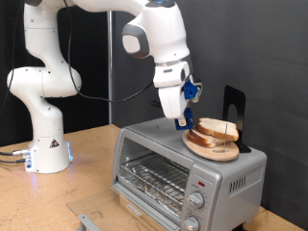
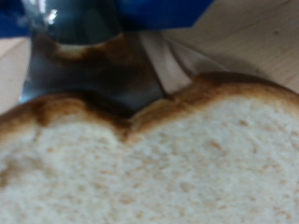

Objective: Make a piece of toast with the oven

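Observation:
The silver toaster oven (image 1: pixel 164 173) stands at the exterior view's lower right, its glass door open and the wire rack showing behind it. On its top lies a round wooden plate (image 1: pixel 227 154) with a stack of bread slices. The top slice of toast (image 1: pixel 217 129) is pale with a brown crust. It fills the wrist view (image 2: pixel 177 159), very close and blurred. My gripper (image 1: pixel 181 122) hangs at the stack's left edge, fingertips level with the top slice. One finger (image 2: pixel 164 62) shows just beyond the crust.
The oven's knobs (image 1: pixel 197 202) and red light (image 1: pixel 200 183) are at its right front. A black stand (image 1: pixel 234 104) rises behind the plate. The robot base (image 1: pixel 46 144) stands at the left on the wooden table (image 1: pixel 58 197). The open oven door's handle shows near the front edge.

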You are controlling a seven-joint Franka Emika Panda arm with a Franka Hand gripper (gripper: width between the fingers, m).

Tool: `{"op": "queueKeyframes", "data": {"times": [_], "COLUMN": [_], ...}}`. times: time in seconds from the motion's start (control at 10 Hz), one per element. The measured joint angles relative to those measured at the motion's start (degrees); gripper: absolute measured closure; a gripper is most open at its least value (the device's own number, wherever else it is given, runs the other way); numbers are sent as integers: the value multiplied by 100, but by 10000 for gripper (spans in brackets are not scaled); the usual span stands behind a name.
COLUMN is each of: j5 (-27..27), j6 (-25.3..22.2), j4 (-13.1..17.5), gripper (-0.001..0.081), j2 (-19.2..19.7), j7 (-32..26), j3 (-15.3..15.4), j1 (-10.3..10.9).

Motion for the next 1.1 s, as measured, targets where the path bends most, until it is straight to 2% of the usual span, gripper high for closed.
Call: {"op": "queueKeyframes", "data": {"times": [0.3,0.5,0.8,1.1], "j5": [0,149,619,1201], "j6": [54,430,830,1205], "j4": [-2,-100,-462,-908], "gripper": [327,327,327,327], "j2": [0,-14,-239,-644], "j7": [44,-5,-366,-837], "j3": [46,67,64,44], "j1": [8,9,7,8]}}
